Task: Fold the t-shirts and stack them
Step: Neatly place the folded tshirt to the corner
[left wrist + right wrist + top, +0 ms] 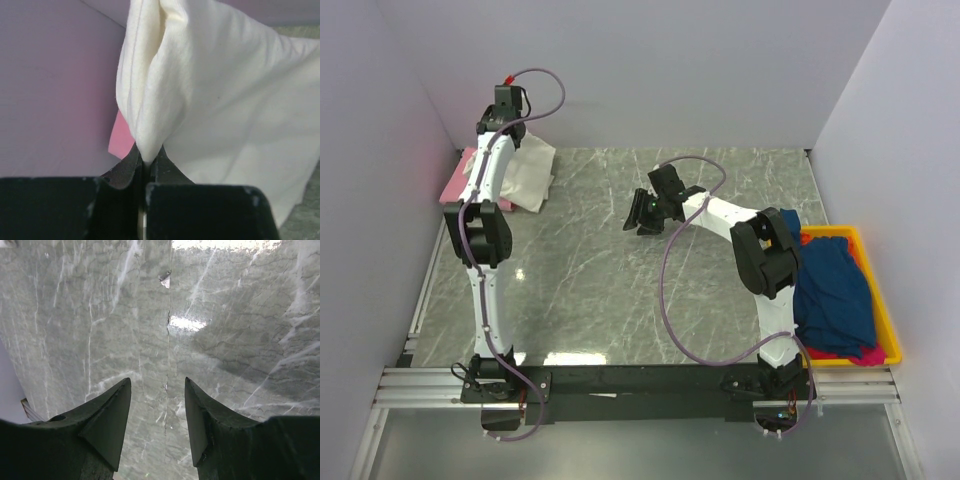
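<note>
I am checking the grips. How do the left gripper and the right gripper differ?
The left gripper is shut on the cream shirt; the right gripper is open and holds nothing. The left gripper is at the far left; the right gripper is over the table's middle. Both have dark fingers.

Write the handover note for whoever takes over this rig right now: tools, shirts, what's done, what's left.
Left tool: shut on a pinch of the cream-white t-shirt, held up at the far-left corner.
Right tool: open, holding nothing, over the middle of the table.
Pink t-shirt: flat by the left wall, next to the cream one; overlap unclear.
Dark blue t-shirt and magenta t-shirt: heaped in the yellow bin.
Done: no finished stack visible.
Left: fold and place the cream shirt, then the binned ones.
</note>
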Available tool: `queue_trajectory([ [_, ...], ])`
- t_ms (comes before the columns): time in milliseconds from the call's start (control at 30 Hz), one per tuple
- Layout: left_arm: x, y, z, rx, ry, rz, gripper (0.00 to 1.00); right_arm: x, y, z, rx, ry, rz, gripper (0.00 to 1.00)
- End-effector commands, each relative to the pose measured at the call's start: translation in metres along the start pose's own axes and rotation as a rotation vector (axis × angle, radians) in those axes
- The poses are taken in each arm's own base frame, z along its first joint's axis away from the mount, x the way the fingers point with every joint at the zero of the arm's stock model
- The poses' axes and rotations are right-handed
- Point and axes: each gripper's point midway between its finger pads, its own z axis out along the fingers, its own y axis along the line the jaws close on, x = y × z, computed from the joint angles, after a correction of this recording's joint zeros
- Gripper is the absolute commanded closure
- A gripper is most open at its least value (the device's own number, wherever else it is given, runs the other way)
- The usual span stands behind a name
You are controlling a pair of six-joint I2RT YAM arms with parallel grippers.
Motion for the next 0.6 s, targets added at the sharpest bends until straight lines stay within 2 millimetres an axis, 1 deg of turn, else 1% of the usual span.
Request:
queue_trajectory([
  [0,-0.073,0.059,-0.058,-0.066,-0.222,-0.102,1.0,-0.014,0.022,-0.02,-0.032,-0.066,-0.045,0.46],
  [167,-0.079,0.066,-0.066,-0.07,-0.245,-0.101,1.0,-0.011,0.021,-0.018,-0.029,-0.058,-0.043,0.46],
  [333,-0.084,0.066,-0.073,-0.047,-0.266,-0.109,1.0,-0.011,0.02,-0.018,-0.023,-0.059,-0.042,0.46],
  [433,-0.089,0.069,-0.081,-0.036,-0.286,-0.118,1.0,-0.011,0.021,-0.017,-0.026,-0.06,-0.04,0.46],
  [567,-0.092,0.076,-0.087,-0.051,-0.297,-0.117,1.0,-0.01,0.022,-0.015,-0.027,-0.058,-0.043,0.46],
])
